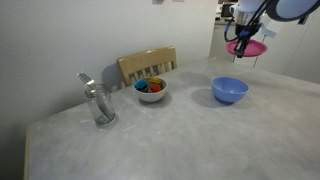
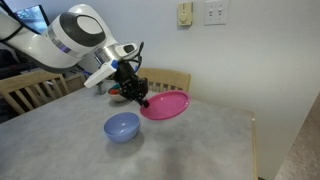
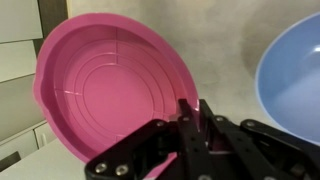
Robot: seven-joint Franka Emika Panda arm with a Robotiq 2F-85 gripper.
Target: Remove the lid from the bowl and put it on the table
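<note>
In the claw [image 3: 192,106], shallow pink lid [image 3: 108,88]

A wooden chair [image 1: 147,63] stands against a plain pale wall [image 1: 60,30].

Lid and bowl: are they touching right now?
Apart. In an exterior view the lid, held by the gripper, hangs clear above the bowl, bare table between.

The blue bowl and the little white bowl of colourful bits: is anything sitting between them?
Nothing: in an exterior view only bare table lies between the blue bowl and the white bowl.
</note>
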